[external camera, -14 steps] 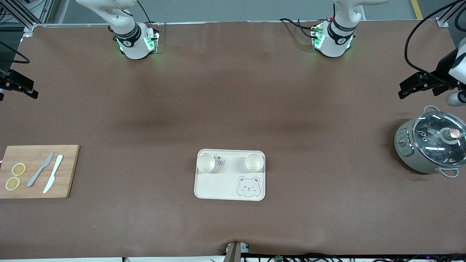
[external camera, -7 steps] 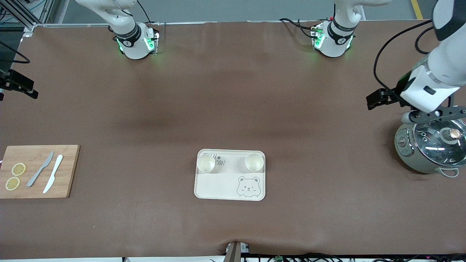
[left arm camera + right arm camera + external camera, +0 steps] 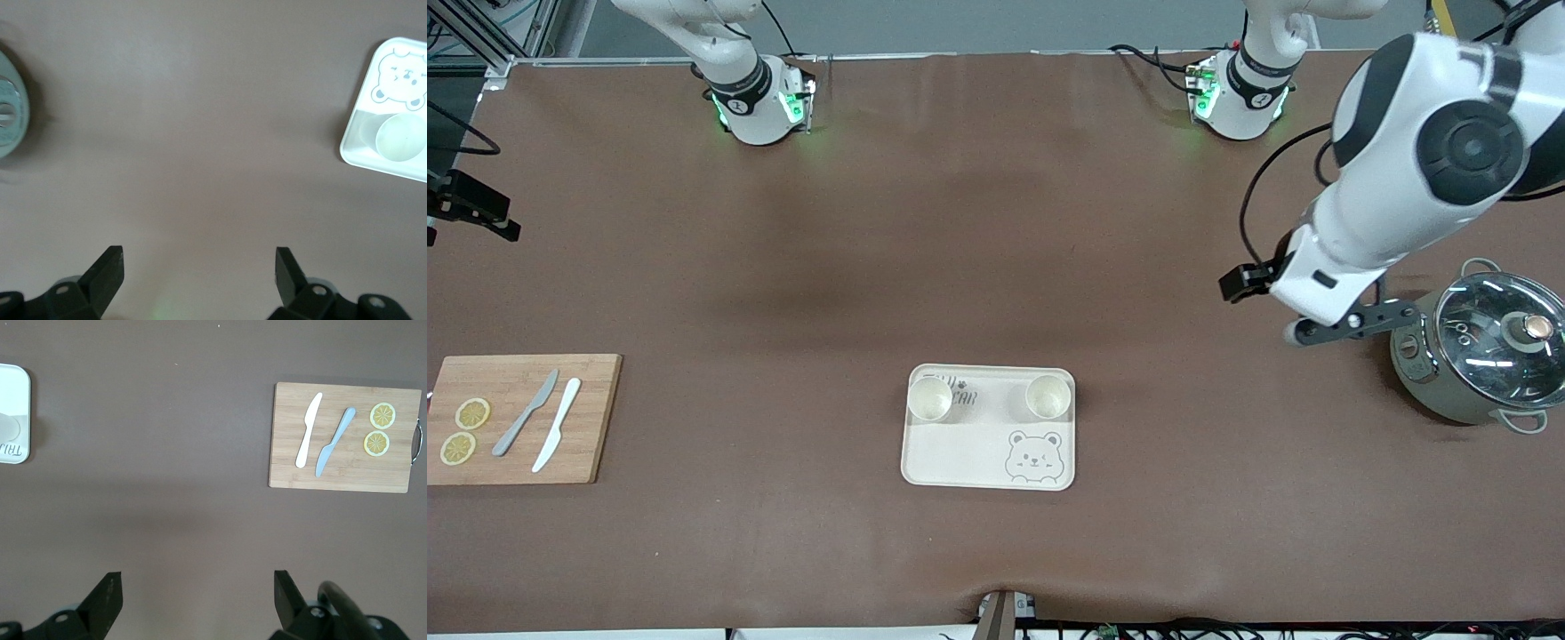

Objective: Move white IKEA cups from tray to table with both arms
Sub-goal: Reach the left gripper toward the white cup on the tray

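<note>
Two white IKEA cups stand upright on a cream bear-printed tray (image 3: 960,449). One cup (image 3: 930,399) is toward the right arm's end, the other cup (image 3: 1048,396) toward the left arm's end. The left arm's hand (image 3: 1320,280) hangs over bare table between the tray and the pot. My left gripper (image 3: 199,268) is open and holds nothing, with one cup (image 3: 402,137) and the tray's edge (image 3: 357,143) off to the side. My right gripper (image 3: 198,588) is open and holds nothing over bare table, between the tray's corner (image 3: 20,383) and the cutting board.
A grey-green glass-lidded pot (image 3: 1480,351) sits at the left arm's end, close to the left arm's hand. A wooden cutting board (image 3: 596,418) at the right arm's end carries two knives (image 3: 527,412) and lemon slices (image 3: 471,413).
The left arm has swung in from its end of the table, past the pot, toward the middle. The right arm, the cups and the tray have not moved.
</note>
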Available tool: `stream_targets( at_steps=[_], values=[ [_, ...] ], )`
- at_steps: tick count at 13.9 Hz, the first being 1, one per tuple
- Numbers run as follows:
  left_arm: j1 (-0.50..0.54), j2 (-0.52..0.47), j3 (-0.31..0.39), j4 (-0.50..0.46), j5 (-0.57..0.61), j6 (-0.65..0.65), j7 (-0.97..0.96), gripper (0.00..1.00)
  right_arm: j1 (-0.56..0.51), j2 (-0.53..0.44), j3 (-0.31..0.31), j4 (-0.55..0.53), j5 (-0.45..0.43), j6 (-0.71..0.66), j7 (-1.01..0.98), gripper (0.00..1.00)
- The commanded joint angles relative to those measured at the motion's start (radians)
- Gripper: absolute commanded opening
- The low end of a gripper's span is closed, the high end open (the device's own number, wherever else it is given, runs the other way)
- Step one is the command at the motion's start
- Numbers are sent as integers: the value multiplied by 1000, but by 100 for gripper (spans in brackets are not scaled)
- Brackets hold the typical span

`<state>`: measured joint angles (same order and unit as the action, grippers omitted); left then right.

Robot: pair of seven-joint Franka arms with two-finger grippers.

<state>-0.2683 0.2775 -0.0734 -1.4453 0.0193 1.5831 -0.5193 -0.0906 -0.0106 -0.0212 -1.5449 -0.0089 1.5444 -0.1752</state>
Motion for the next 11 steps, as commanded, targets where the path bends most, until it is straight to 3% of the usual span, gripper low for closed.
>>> stream_targets(
  at_steps=[1,5,11],
  values=[
    [-32,35,3,25,4,3,-16,100,-15,-5,10,3,20,-1,-6,100],
    [-55,95,1,25,-7,76,-125,100,-12,3,10,5,20,-1,-9,100],
    [-133,247,0,25,-9,311,-344,100,-11,40,10,5,9,17,-10,100]
  ],
)
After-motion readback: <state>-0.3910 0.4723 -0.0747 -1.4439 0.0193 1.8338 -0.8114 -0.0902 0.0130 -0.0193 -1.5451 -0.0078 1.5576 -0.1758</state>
